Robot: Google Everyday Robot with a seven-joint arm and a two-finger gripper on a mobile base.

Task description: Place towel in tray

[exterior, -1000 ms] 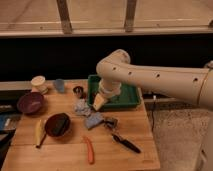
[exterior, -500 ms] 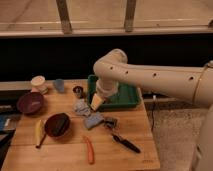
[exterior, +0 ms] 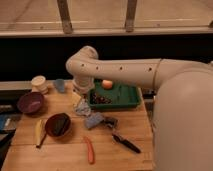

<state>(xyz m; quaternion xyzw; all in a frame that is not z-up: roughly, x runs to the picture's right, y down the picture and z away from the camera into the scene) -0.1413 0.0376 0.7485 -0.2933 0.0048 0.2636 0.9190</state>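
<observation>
Likely the reaching step: the gripper (exterior: 77, 98) hangs over the towel (exterior: 83, 108), left of the tray (exterior: 126, 96). I cannot tell the jaws' state. Next comes a grasp.

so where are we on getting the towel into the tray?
Done: nothing yet. The towel lies crumpled on the wooden table, just left of the green tray. In hand: the gripper hangs right above the towel at the tray's left end; I can't tell whether it has a grasp. Left: lift the towel, carry it right and release it in the tray.
</observation>
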